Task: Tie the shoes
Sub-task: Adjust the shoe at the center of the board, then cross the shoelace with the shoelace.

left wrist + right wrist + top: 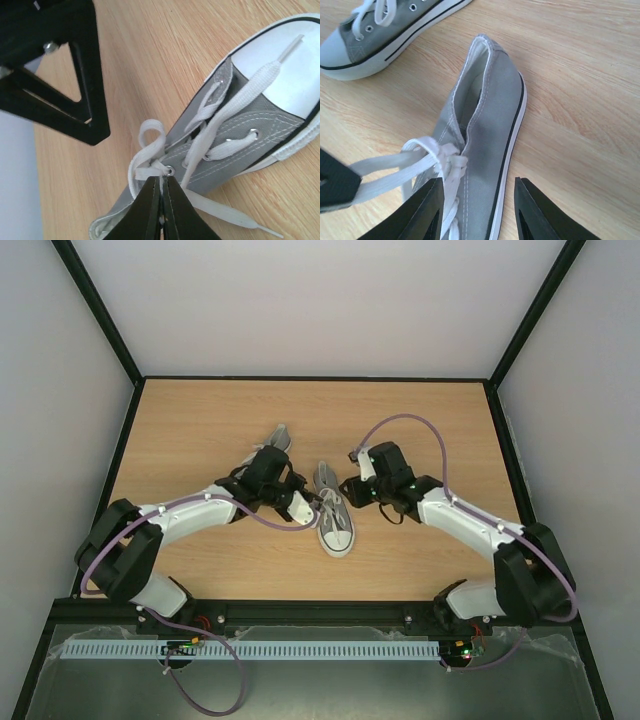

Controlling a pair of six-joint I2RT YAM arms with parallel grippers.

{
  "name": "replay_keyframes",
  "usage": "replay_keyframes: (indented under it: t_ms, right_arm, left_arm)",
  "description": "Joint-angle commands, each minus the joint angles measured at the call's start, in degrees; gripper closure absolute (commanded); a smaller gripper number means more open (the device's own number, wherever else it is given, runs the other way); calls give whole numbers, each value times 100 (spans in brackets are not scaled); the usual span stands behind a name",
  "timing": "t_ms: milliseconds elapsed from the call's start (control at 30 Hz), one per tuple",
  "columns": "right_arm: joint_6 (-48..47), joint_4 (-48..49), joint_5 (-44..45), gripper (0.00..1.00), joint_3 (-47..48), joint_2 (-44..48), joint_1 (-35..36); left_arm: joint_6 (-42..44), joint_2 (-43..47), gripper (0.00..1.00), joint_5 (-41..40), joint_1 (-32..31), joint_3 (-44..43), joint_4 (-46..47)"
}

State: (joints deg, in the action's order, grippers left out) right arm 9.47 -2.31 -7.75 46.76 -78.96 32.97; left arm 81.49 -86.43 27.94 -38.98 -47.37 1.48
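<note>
Shoes [335, 525] sit mid-table [200, 420]: the centre one's long axis runs 12–6, toe at 6. The other shoe [278, 438] lies at its 10 o'clock, half hidden by the left arm [190, 515]. Left gripper [161, 186] is pinched on the white lace [150, 145]; right gripper [479, 197] has its jaws apart, in the air at the right side of the centre shoe.

Wood-grain tabletop [200, 430], black-edged; white slotted strip [300, 650] along near edge.
</note>
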Motion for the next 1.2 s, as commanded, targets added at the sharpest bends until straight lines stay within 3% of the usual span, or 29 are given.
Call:
replay_keyframes:
  t_ms: [0, 300, 600, 867, 1167]
  right_arm:
    - [328, -441, -311, 60, -377, 450, 82]
    - [670, 228, -637, 67, -1254, 1292, 880]
    - [678, 887, -171, 62, -1214, 658, 1048]
    - [541, 1111, -158, 69, -1063, 237, 1062]
    - [542, 701, -106, 98, -992, 353, 1062]
  left_arm:
    - [-454, 12, 98, 118, -10, -230, 283]
    - [-1120, -10, 98, 151, 30, -303, 256]
    - [-1147, 8, 98, 162, 22, -290, 196]
    - [-1137, 11, 98, 145, 22, -272, 210]
    - [-1148, -2, 98, 125, 44, -302, 221]
